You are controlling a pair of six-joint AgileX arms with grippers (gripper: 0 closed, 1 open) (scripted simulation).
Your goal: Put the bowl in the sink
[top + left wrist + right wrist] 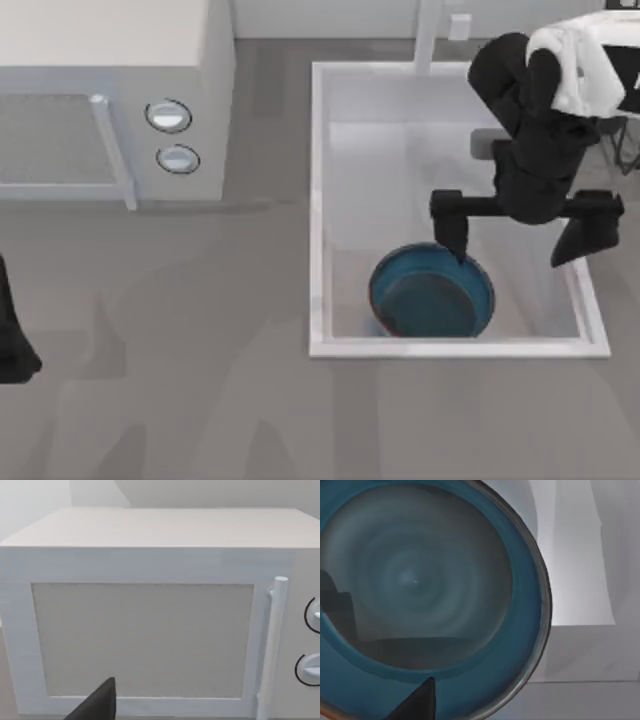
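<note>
Blue bowl lies in the sink, beneath the spread right pincer.

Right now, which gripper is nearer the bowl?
The right gripper hangs over the sink, beside the bowl. The left gripper sits parked at the table's left edge.

Bowl sits in sink, at its near end, directly under right gripper. Microwave stands well left of that gripper, outside sink.
</note>
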